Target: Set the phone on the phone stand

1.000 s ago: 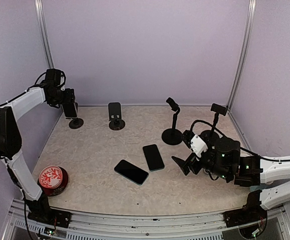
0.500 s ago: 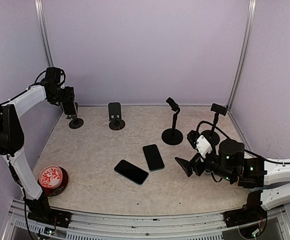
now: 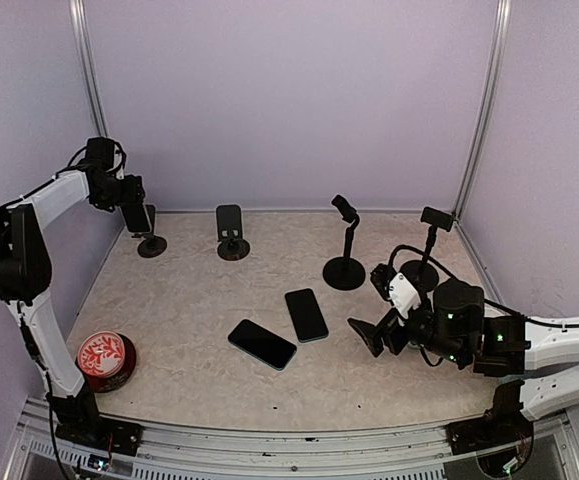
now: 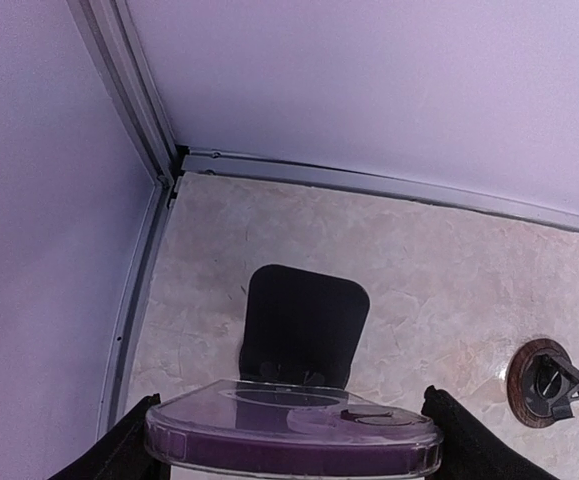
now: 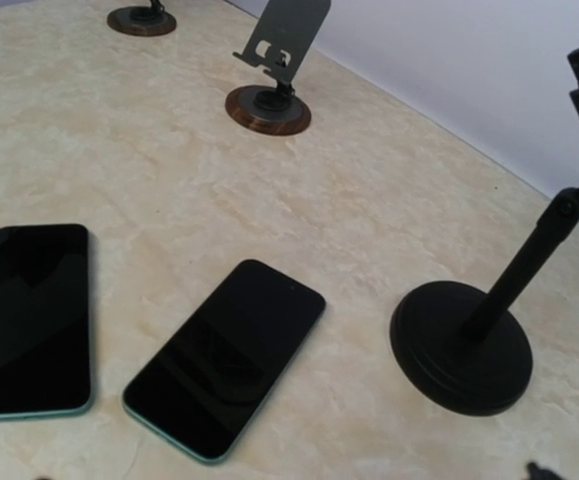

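Observation:
My left gripper (image 3: 129, 196) is shut on a purple phone (image 4: 294, 437) in a clear case, held by its two long sides at the far left corner. The phone hangs just above the plate of a small black phone stand (image 4: 304, 322), whose round base (image 3: 151, 246) rests on the table. I cannot tell whether the phone touches the plate. My right gripper (image 3: 371, 335) is open and holds nothing, well above the table at the right. Left of it lie two dark phones, one nearer (image 3: 306, 314) (image 5: 224, 358) and one farther (image 3: 262, 344) (image 5: 34, 318).
A second small stand (image 3: 232, 234) (image 5: 269, 70) is at the back centre. Two tall pole stands (image 3: 345, 252) (image 3: 430, 240) rise at the back right; the first one's round base (image 5: 461, 345) is close to my right gripper. A red tin (image 3: 104, 359) sits front left.
My left gripper has shifted slightly left with the phone, over the stand. My right arm drew back a little to the right and then held still, still open.

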Controlling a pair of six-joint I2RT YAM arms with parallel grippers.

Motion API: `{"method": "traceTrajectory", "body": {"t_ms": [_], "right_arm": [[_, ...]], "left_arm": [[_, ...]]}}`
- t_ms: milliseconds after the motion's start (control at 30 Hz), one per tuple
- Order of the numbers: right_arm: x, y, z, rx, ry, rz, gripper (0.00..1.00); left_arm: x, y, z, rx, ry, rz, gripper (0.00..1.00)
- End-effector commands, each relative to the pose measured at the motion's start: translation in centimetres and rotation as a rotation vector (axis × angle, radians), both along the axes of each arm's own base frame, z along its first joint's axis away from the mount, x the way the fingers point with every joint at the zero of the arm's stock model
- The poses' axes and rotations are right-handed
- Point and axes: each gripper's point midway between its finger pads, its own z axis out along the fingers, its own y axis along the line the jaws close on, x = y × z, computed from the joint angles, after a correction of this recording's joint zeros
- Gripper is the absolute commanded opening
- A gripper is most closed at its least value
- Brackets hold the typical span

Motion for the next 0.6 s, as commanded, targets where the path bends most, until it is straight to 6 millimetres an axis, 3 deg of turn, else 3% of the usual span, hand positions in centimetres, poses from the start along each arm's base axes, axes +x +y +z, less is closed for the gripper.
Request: {"method": "traceTrajectory", "body": {"t_ms": [0, 567], "right_arm": [[0.14, 0.27, 0.5, 0.02, 0.006, -0.002, 1.0], [0.27, 0.67, -0.09, 0.002, 0.009, 0.004, 1.0]], "left_arm": [[1.62, -0.51, 1.95, -0.007, -0.071, -0.043, 0.62], [2.32, -0.31, 1.14, -0.007, -0.059, -0.034, 0.63]]}}
